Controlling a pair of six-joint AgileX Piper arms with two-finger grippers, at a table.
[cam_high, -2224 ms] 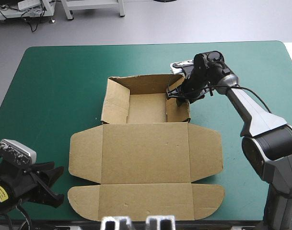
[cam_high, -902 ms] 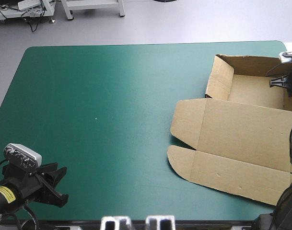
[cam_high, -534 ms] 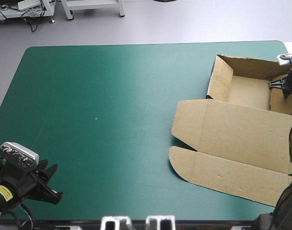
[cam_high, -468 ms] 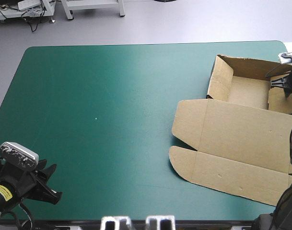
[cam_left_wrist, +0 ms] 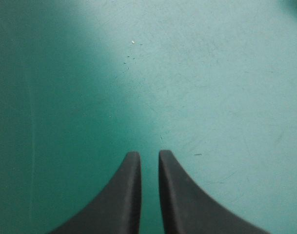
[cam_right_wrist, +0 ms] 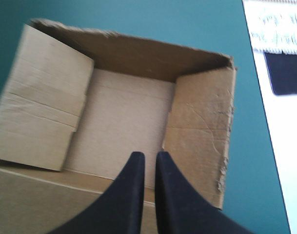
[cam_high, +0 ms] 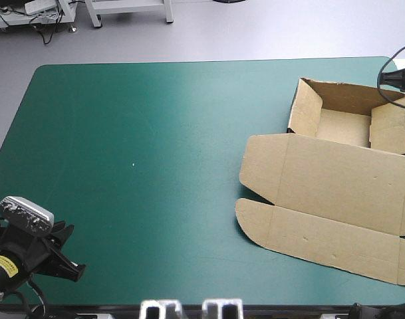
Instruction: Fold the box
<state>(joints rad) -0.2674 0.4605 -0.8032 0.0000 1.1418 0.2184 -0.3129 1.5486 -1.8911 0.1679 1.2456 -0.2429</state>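
Hanging over the box (cam_right_wrist: 124, 112), the right pincer (cam_right_wrist: 146, 155) has its black fingers squeezed to a thin slit with nothing between them, tips pointing into the tray part. The tray's got its far wall and both side walls up. The lid lies flat on the table (cam_high: 155, 133), reaching toward the near edge. The whole box (cam_high: 335, 179) sits at the table's right side, tray by the far right corner. The left pincer (cam_left_wrist: 146, 153) is just as narrow and also holding nothing. It's parked over bare teal-green cover at the near left corner, well apart from the box, with a tiny white speck (cam_left_wrist: 133, 42) ahead of it.
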